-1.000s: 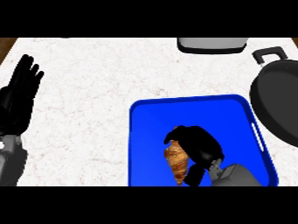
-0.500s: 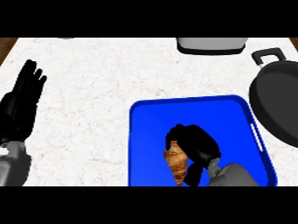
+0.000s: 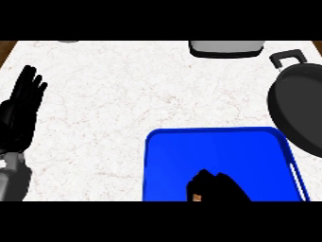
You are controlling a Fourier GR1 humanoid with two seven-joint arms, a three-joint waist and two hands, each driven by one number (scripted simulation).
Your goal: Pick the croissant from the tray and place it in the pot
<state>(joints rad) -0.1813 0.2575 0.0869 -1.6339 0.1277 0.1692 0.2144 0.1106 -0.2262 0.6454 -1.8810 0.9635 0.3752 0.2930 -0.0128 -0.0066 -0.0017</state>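
Note:
The blue tray (image 3: 219, 151) lies at the near right of the counter, its near part cut off by the view's lower edge. My right hand (image 3: 217, 185) sits low over the tray's near part, fingers curled down over the croissant (image 3: 197, 195), of which only a small brown sliver shows at the hand's left side. The dark pot (image 3: 309, 111), with a black handle at its far end, stands to the right of the tray and close up to its far right corner. My left hand (image 3: 18, 111) rests open at the left edge, fingers up.
A grey appliance (image 3: 226, 47) stands at the counter's far edge, left of the pot's handle. Brown wood shows past the counter's far corners. White marbled counter top (image 3: 122, 94) stretches between my left hand and the tray.
The blue tray has slid toward me, and my right hand with the croissant has dropped low in the view with it. Pot and left hand have barely moved.

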